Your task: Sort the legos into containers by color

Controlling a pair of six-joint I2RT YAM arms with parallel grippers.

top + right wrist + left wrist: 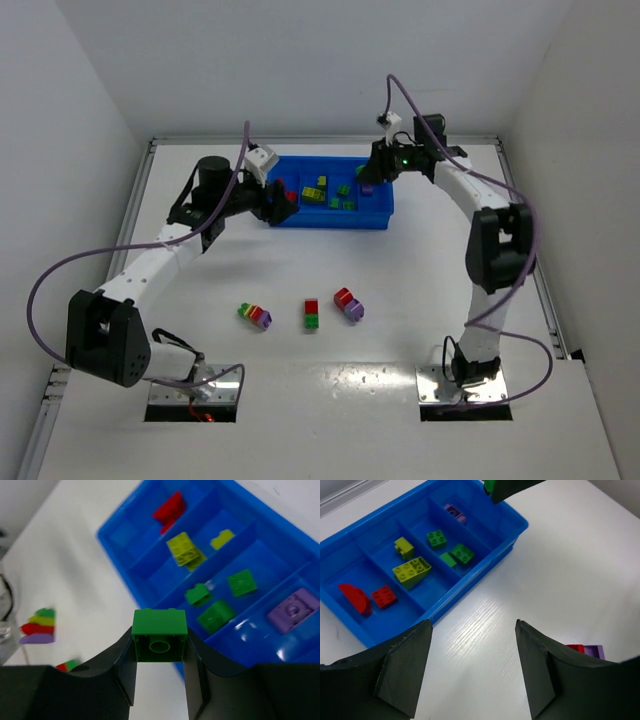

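Observation:
The blue tray (335,222) stands at the back middle, with red, yellow, green and purple legos each in their own compartment. My right gripper (368,176) hovers above the tray's right end, shut on a green lego (160,624); below it lie the green lego compartment (220,611) and one purple lego (294,611). My left gripper (281,205) is open and empty above the table beside the tray's front left corner (395,630). Three multicolour stacks lie on the table: green-yellow-red-purple (255,315), red-green (312,313) and red-purple (348,304).
White walls close in the table on three sides. Both arm bases sit at the near edge (195,385) (465,380). Purple cables loop beside each arm. The three stacks lie in a row midway between the tray and the bases.

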